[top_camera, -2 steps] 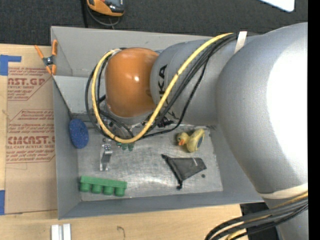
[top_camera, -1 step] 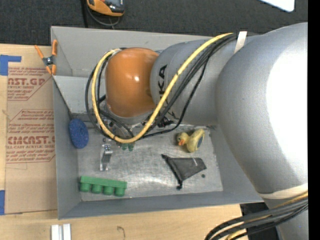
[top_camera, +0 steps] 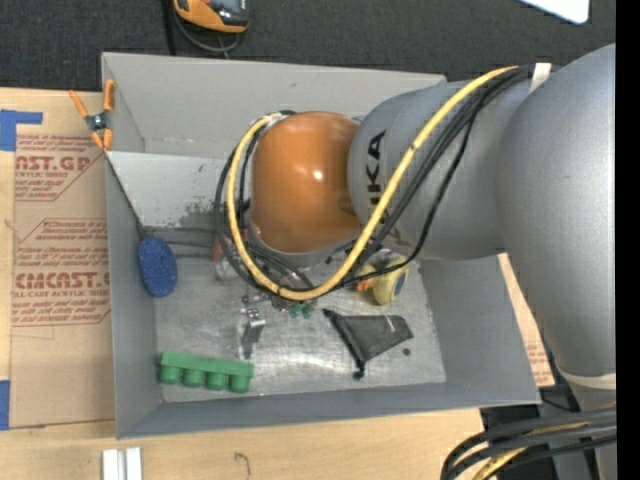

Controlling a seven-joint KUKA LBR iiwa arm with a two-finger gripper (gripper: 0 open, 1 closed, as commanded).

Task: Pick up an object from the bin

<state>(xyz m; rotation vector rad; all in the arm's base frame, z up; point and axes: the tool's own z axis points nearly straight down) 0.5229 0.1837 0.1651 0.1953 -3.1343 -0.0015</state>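
My gripper pokes out from under the orange wrist cover, low over the bin floor near its middle. Nothing shows in its grasp. A green block with a row of round studs lies just below and left of it, near the bin's front wall. A black, wedge-shaped flat piece lies on the floor to its right. A small green bit peeks out from under the cables close by.
A blue oval thing leans at the left wall. A yellow and white thing sits at the right, half hidden under the arm. The arm and its orange cover hide the back middle of the bin.
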